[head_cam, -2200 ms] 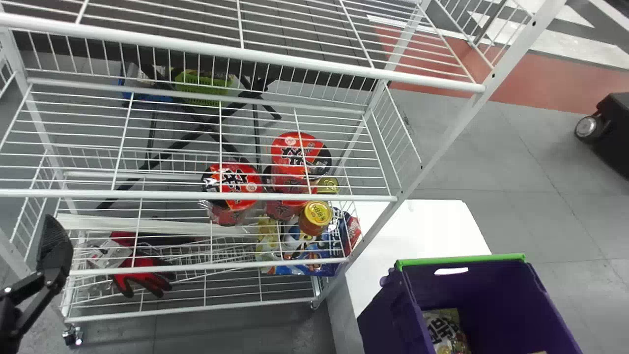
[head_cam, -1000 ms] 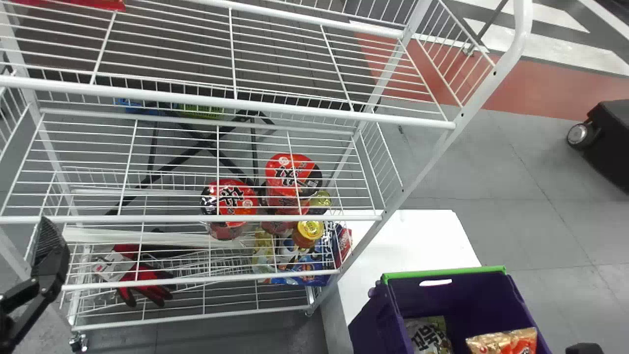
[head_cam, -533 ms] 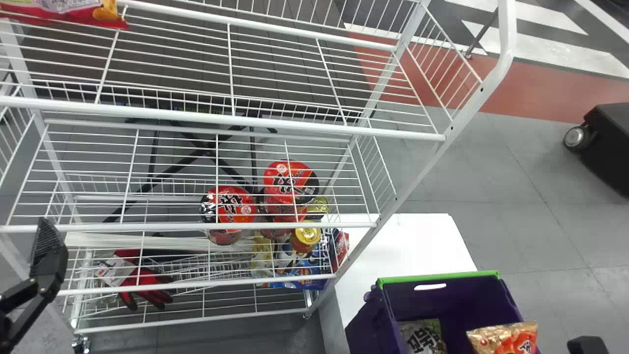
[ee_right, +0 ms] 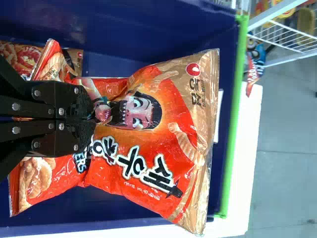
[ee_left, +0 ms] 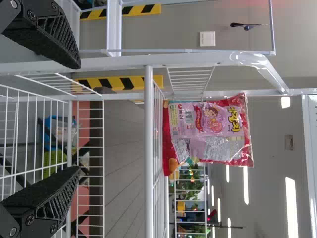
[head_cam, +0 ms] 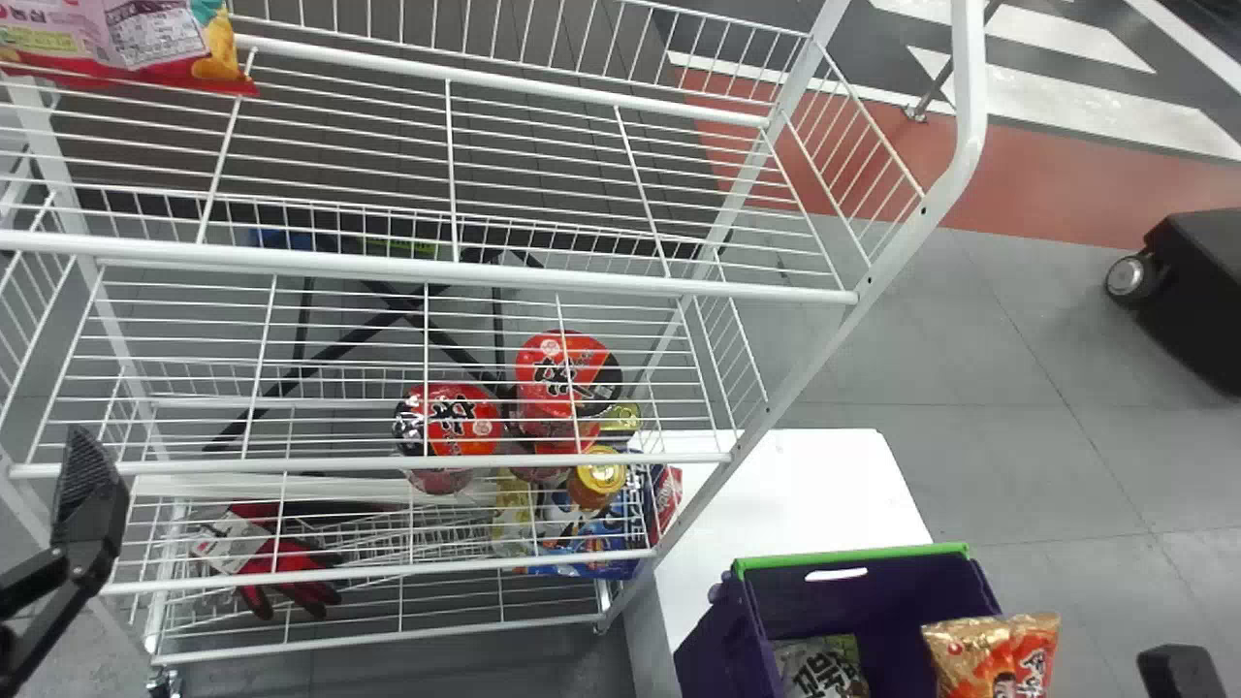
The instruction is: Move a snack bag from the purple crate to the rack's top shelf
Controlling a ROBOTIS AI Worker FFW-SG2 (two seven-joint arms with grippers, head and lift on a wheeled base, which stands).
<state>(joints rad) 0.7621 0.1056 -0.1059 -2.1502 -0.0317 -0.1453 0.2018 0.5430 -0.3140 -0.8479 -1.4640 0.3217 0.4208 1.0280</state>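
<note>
- Resting near the view's left edge in the head view, the left hand (head_cam: 89,514) is beside the white wire rack (head_cam: 790,388). The purple crate (head_cam: 805,601), with a green rim (head_cam: 853,555) along its far side, stands on the white surface (head_cam: 824,494) just to the right of the rack. Above the crate is the gold and orange snack bag (head_cam: 994,659), toward its right side, and inside is a pale printed packet (head_cam: 819,671), toward its left. A black part of the right arm (head_cam: 1181,671) shows at the bottom right. A pink and red snack bag (head_cam: 126,44) lies at the left of the rack's top shelf (head_cam: 436,268). Red tubs (head_cam: 562,373) and a yellow-lidded jar (head_cam: 596,480) sit below that shelf, with red and black gloves (head_cam: 281,572) lower down.

- In the left wrist view, the left hand's two ribbed fingers stand wide apart, with nothing between them. The pink and red snack bag is on the top shelf, well apart from them.

- In the right wrist view, the right hand (ee_right: 93,118) is clamped on the gold and orange snack bag, its fingers pinching the wrapper above the crate. Part of a red packet (ee_right: 17,57) shows near the hand.
</note>
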